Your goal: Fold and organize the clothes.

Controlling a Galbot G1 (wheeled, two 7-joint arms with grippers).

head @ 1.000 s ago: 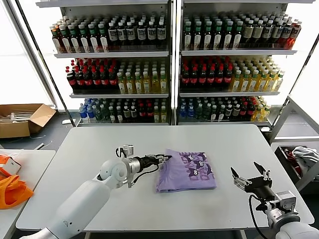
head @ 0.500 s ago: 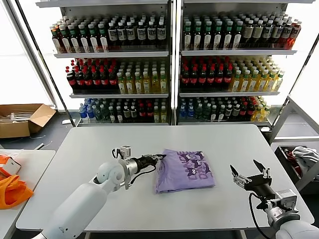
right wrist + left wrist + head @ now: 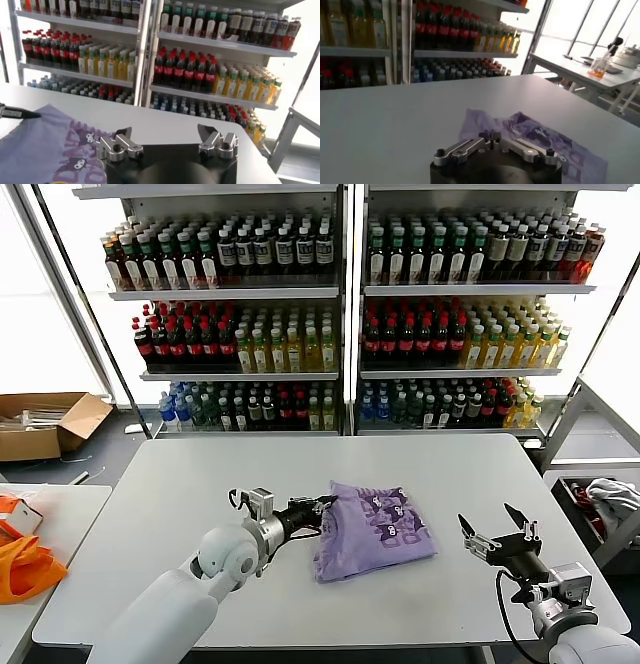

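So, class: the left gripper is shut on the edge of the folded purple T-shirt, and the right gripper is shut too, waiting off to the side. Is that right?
Not quite. The right gripper is open, its jaws spread wide, as the right wrist view and head view show. The rest holds: the left gripper is shut on the edge of the folded purple T-shirt, and the right waits off to the side.

Lavender-purple T-shirt [image 3: 372, 530] carries a dark purple and white print. The table [image 3: 150, 514] is pale grey; at nine o'clock lies bright orange fabric [image 3: 22, 566].
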